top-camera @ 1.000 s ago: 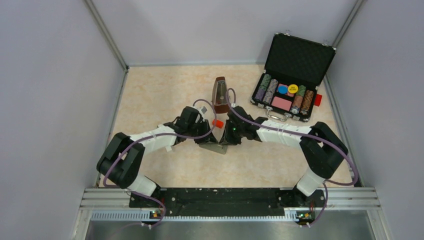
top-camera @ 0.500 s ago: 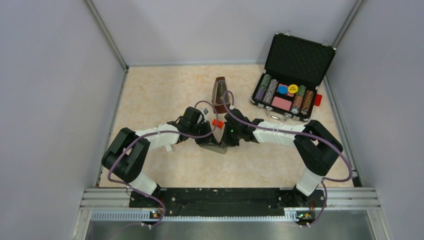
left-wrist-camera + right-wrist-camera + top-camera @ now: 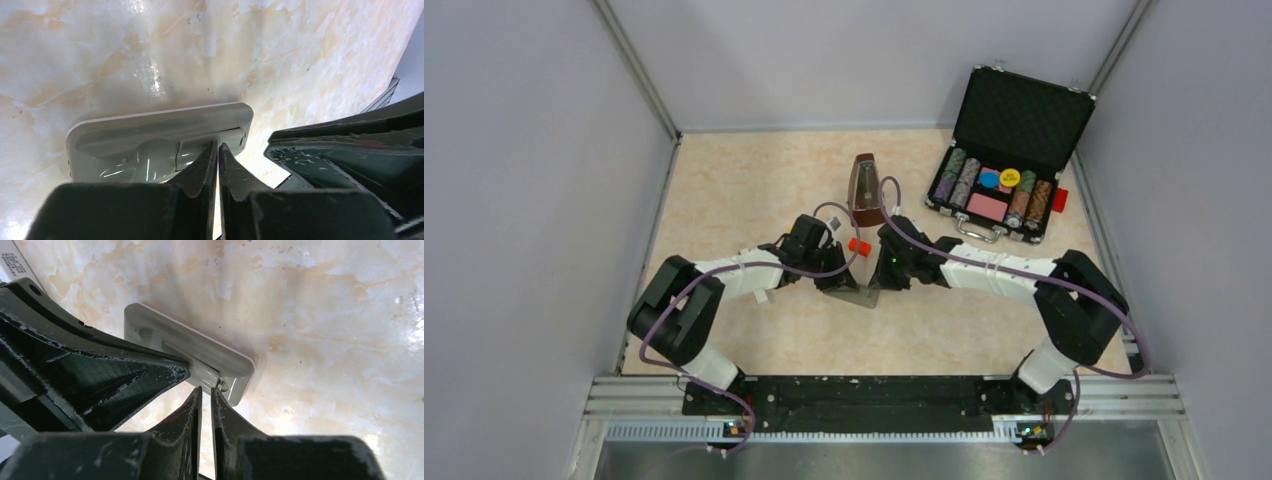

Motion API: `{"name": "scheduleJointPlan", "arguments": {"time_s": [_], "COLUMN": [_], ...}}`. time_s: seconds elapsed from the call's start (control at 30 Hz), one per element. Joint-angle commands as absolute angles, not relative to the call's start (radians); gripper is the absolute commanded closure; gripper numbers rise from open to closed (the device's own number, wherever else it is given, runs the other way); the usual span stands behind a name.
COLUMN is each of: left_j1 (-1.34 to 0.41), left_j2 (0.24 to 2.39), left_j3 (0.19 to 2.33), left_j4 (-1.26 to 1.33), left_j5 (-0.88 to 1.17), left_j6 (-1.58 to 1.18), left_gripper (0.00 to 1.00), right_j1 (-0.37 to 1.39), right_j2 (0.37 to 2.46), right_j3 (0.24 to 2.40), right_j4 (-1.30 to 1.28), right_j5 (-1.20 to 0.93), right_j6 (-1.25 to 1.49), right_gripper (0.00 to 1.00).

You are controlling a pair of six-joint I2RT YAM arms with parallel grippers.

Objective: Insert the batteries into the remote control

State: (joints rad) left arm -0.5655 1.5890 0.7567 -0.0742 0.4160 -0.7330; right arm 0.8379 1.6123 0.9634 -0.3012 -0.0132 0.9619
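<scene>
One grey remote point(image 3: 150, 127) lies flat on the table point(image 3: 125, 50), under both sets of fingertips. The left gripper point(image 3: 218, 146) has its two fingers pressed together, tips touching the remote's recess. The right gripper point(image 3: 205, 390) has its two fingers nearly together, pinching nothing, tips just beside the remote's end. Beyond the fingers stand one metronome point(image 3: 863, 188) and one open chip case point(image 3: 1024, 115).
</scene>
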Motion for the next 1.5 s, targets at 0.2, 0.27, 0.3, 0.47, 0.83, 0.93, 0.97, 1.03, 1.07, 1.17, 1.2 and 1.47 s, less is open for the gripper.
{"name": "scheduleJointPlan", "arguments": {"time_s": [0.2,0.27,0.3,0.47,0.83,0.93,0.97,1.03,1.07,1.17,1.2,1.47], "left_j1": [-0.572,-0.573,-0.573,-0.574,-0.574,-0.574,-0.574,-0.574,-0.575,-0.574,-0.574,-0.574], "left_j2": [1.639,1.638,1.638,1.632,1.627,1.624,1.623,1.622,1.623,1.624,1.625,1.625], "left_j3": [0.697,0.694,0.693,0.688,0.683,0.681,0.681,0.681,0.68,0.678,0.679,0.678], "left_j4": [-0.149,-0.148,-0.148,-0.146,-0.146,-0.146,-0.146,-0.146,-0.146,-0.146,-0.146,-0.146], "left_j5": [0.295,0.295,0.295,0.291,0.287,0.285,0.284,0.282,0.282,0.279,0.279,0.278], "left_j6": [-0.687,-0.686,-0.686,-0.689,-0.69,-0.691,-0.691,-0.693,-0.692,-0.694,-0.694,-0.696], "left_gripper": [0.9,0.9,0.9,0.9,0.91,0.91,0.91,0.91,0.91,0.91,0.91,0.91], "right_j1": [0.843,0.843,0.843,0.844,0.844,0.844,0.843,0.843,0.842,0.842,0.842,0.843], "right_j2": [1.606,1.616,1.621,1.655,1.683,1.657,1.642,1.612,1.6,1.58,1.579,1.603], "right_j3": [0.996,0.993,0.99,0.977,0.938,0.93,0.929,0.928,0.929,0.932,0.932,0.929], "right_j4": [-0.341,-0.327,-0.315,-0.272,-0.229,-0.229,-0.23,-0.237,-0.244,-0.258,-0.262,-0.251], "right_j5": [-0.006,-0.03,-0.04,-0.09,-0.103,-0.088,-0.08,-0.061,-0.052,-0.04,-0.041,-0.044], "right_j6": [0.963,0.967,0.969,0.991,1.025,1.026,1.027,1.029,1.029,1.026,1.027,1.027], "right_gripper": [0.86,0.86,0.86,0.86,0.93,0.93,0.93,0.92,0.91,0.88,0.87,0.88]}}
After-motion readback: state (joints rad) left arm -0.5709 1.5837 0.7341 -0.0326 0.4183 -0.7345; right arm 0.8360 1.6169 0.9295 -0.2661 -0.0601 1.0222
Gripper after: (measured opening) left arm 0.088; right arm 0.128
